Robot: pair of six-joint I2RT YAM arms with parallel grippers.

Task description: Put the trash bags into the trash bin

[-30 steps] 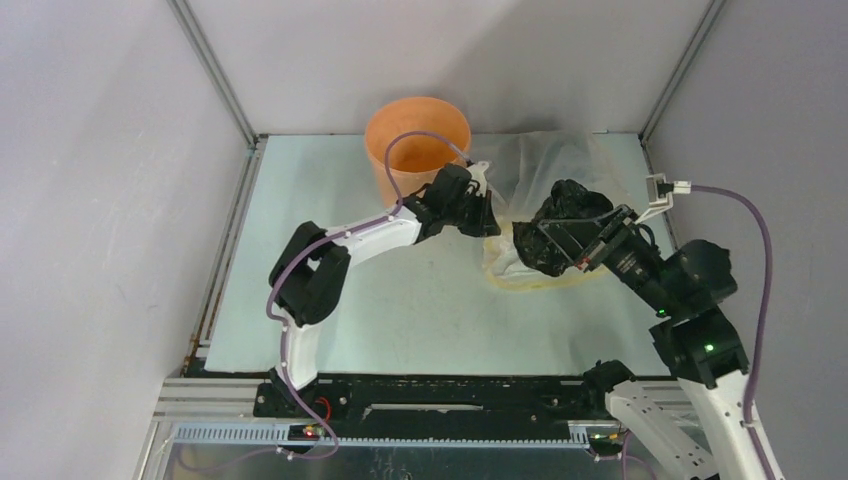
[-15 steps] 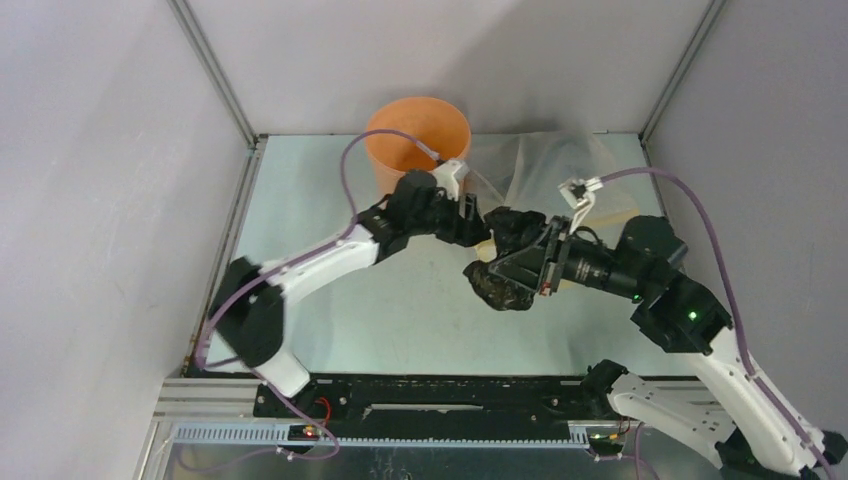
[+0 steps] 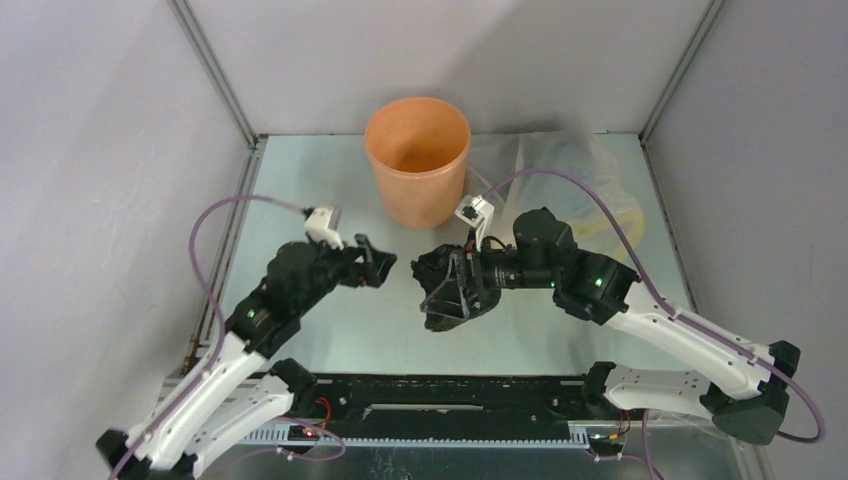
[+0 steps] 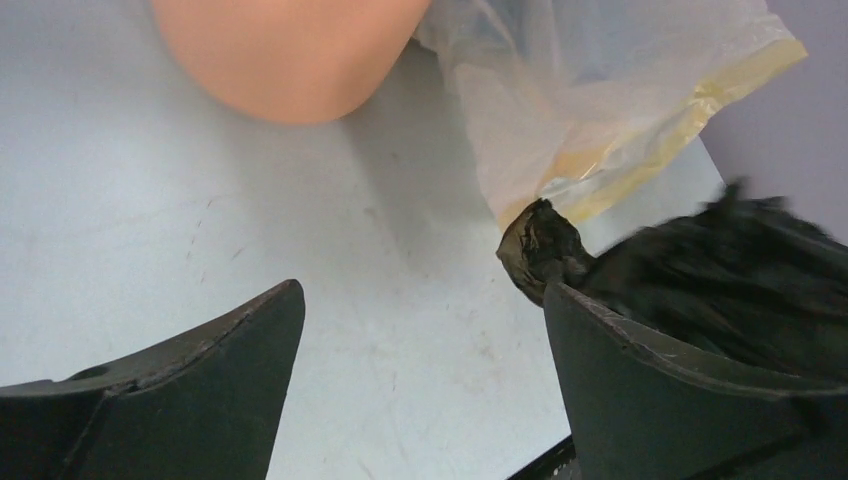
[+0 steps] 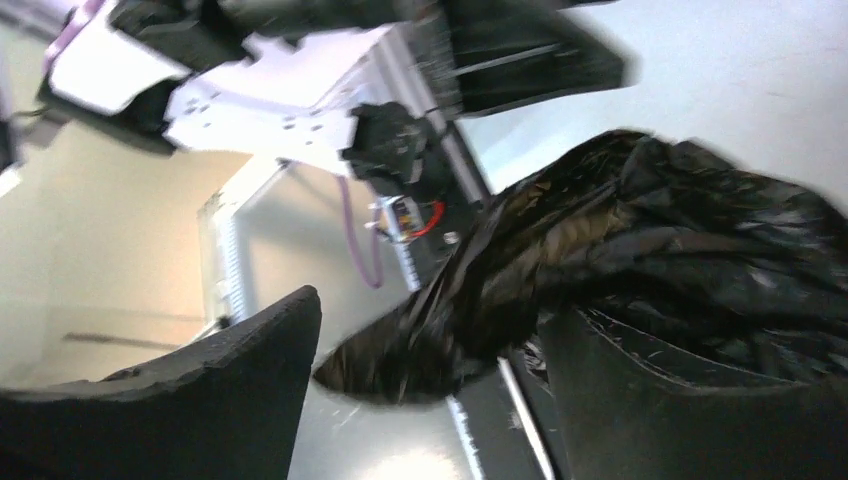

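The right gripper (image 3: 447, 290) is seen near the middle of the tabletop (image 3: 300, 190), turned sideways toward the left arm, with the black trash bag (image 3: 438, 315) bunched between its opening fingers. In the right wrist view, the fingers (image 5: 250, 350) of the right gripper (image 5: 430, 320) are set fairly wide apart, and the crumpled, glossy black trash bag (image 5: 650, 230) is wadded across the gap between them, pressed against the finger on the right of that view. The bag is thus being let go in front of the orange trash bin (image 3: 417, 190), apart from it and not inside it. The bin is stood upright at the far edge of the tabletop, and nothing can be made out inside it. The left gripper (image 3: 378, 268) is pointed toward the bag from the left, just beside it. In the left wrist view the left gripper (image 4: 420, 300) is spread wide with only bare tabletop between its fingers; the black trash bag (image 4: 730, 260) is seen beyond its right finger, and whether it touches that finger cannot be told. A translucent yellowish plastic bag (image 3: 590, 180) is laid at the far right of the tabletop, beside the bin; in the left wrist view it (image 4: 600, 90) is seen next to the trash bin (image 4: 280, 60).
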